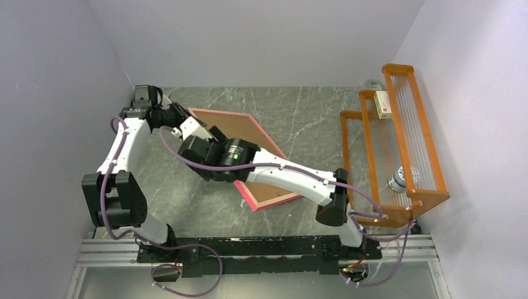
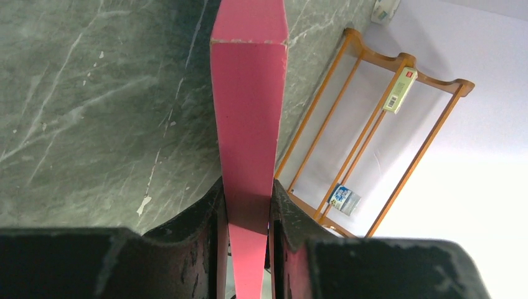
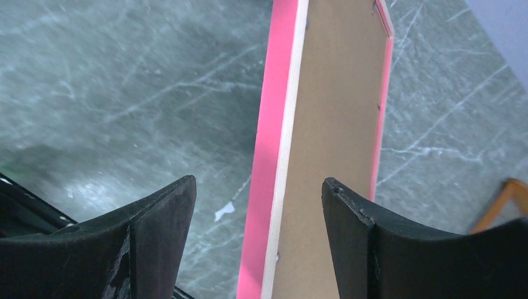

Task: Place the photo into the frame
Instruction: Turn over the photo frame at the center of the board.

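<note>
While my left pincer (image 2: 248,192) bites down on the large rectangular picture frame with the bright pink face (image 2: 249,99), both black fingers press flat against its thin pink edge, one on each side. From that grip the edge runs straight ahead of the fingertips to a corner, with the dark green marbled tabletop (image 1: 311,124) beyond and below it.

My right pincer (image 3: 258,184) stands spread wide and grips nothing. The frame's long side passes between its fingers: the pink rim and pale wood layer sit nearer its left finger (image 3: 159,230), with clear space between them, while the plain brown backing board (image 3: 336,112) seated in the frame's back reaches behind its right finger. I cannot tell whether that finger touches the board.

From overhead the frame shows its back upward, held between the two wrists. I cannot tell how much of it rests on the table.

Well off to the right of the right pincer stands an orange wire rack (image 1: 398,68), holding a small white and red box (image 1: 383,104) and a small round tin (image 1: 401,179).
</note>
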`<state>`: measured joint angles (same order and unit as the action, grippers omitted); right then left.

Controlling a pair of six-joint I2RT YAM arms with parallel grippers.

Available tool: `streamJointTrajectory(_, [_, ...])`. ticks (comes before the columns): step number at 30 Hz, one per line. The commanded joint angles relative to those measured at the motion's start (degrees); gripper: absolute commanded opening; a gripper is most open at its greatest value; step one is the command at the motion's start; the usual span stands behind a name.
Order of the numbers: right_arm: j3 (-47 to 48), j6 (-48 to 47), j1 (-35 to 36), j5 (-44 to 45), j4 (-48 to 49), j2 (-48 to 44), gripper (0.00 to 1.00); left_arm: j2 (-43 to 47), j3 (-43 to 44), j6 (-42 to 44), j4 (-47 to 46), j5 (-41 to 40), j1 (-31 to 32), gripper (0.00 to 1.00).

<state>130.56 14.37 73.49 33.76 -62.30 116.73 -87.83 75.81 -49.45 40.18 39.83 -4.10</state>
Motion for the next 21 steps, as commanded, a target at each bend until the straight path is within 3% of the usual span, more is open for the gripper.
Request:
streamJointTrajectory(1, [-1.62, -6.19, 1.61, 7.67, -1.49, -0.62, 0.77, 3.08, 4.09, -4.6, 3.92, 0.51, -0.6, 0.02])
streamJointTrajectory(7, [-4.6, -10.27, 3.24, 14.11, -1.42, 1.46, 0.67, 4.37, 3.96, -5.51, 4.58, 0.37, -0.65, 0.02])
streamJointTrajectory(14, [-3.27, -11.66, 4.17, 20.86, -3.42, 4.46, 0.38, 5.21, 3.1, -6.44, 3.94, 1.07, -0.65, 0.03])
streamJointTrajectory(21, [-5.81, -13.56, 4.29, 21.45, -1.39, 3.0, 0.26, 5.31, 3.47, -6.59, 3.85, 1.5, -0.75, 0.03])
